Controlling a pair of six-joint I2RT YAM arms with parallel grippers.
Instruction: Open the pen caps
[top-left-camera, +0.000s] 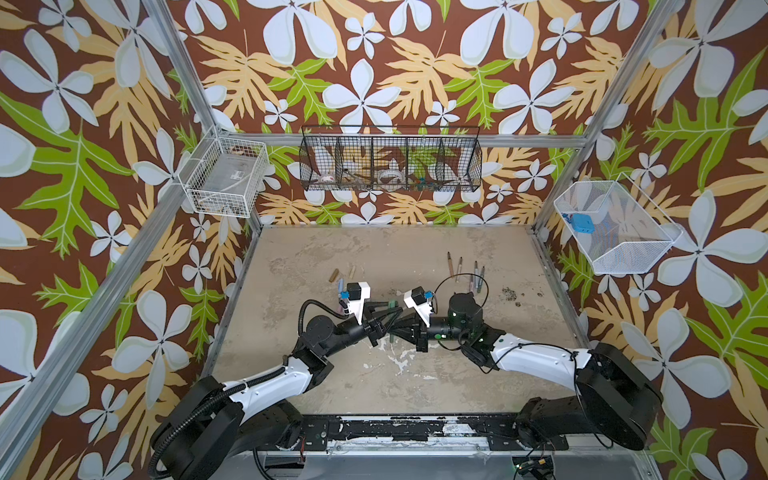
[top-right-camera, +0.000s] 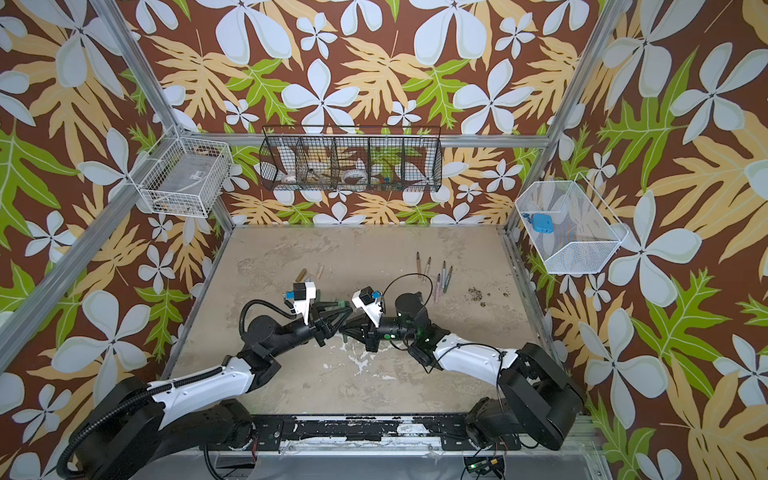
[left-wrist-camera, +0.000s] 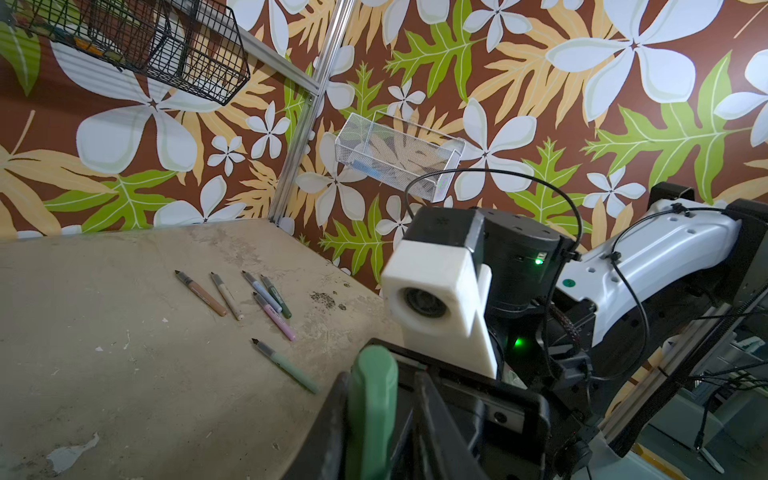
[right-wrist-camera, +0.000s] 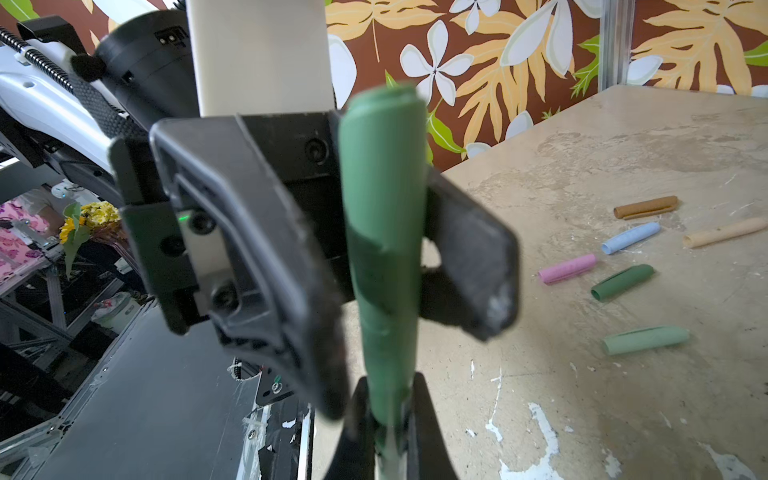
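Observation:
Both grippers meet above the middle of the table around one green pen (right-wrist-camera: 388, 374). Its green cap (right-wrist-camera: 382, 166) points toward the far wall in both top views (top-left-camera: 391, 306) (top-right-camera: 341, 305). My right gripper (right-wrist-camera: 388, 419) is shut on the pen's body below the cap. My left gripper (left-wrist-camera: 380, 411) brackets the cap (left-wrist-camera: 372, 399), with a narrow gap showing beside one finger (left-wrist-camera: 428, 407). Several loose pen caps lie on the table's left, among them brown (right-wrist-camera: 646, 206), pink (right-wrist-camera: 567, 269) and light green (right-wrist-camera: 646, 340). Several uncapped pens (left-wrist-camera: 249, 303) lie at the right (top-left-camera: 461, 270).
A black wire basket (top-left-camera: 390, 158) hangs on the back wall. White wire baskets hang at the left (top-left-camera: 226, 183) and right (top-left-camera: 615, 226) corners. Dark crumbs (top-left-camera: 509, 293) dot the table right of the pens. A cable loop (top-left-camera: 461, 286) arches over the right wrist.

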